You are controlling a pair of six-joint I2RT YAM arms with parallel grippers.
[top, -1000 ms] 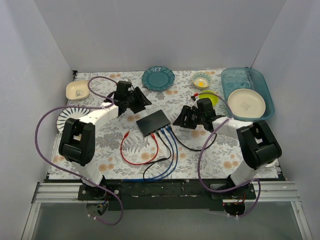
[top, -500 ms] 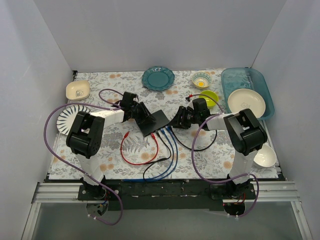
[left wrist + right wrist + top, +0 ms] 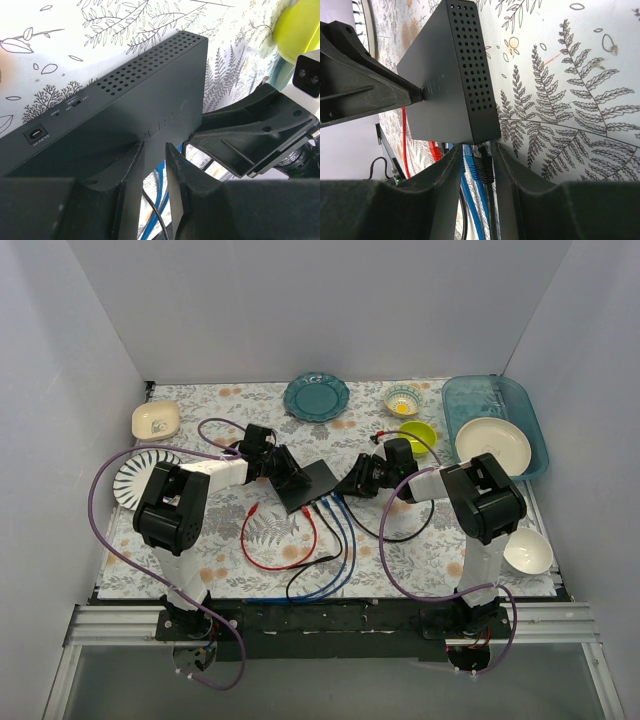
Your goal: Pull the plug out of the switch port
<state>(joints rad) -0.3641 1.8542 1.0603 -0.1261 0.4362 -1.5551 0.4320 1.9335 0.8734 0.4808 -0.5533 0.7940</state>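
Black plastic fingers of the right end effector (image 3: 476, 146) straddle a black plug (image 3: 484, 162) at lower centre of the right wrist view. Whether they pinch it, I cannot tell. The plug sits in the switch (image 3: 440, 85), mid-frame on the fern-printed surface (image 3: 560, 100). The left end effector (image 3: 154, 146) is nearly closed against the switch's opposite edge, its grip uncertain. The plug looks small, rigid and probably latched, so hold its body, not the limp cable. The light switch would likely slide unbraced.
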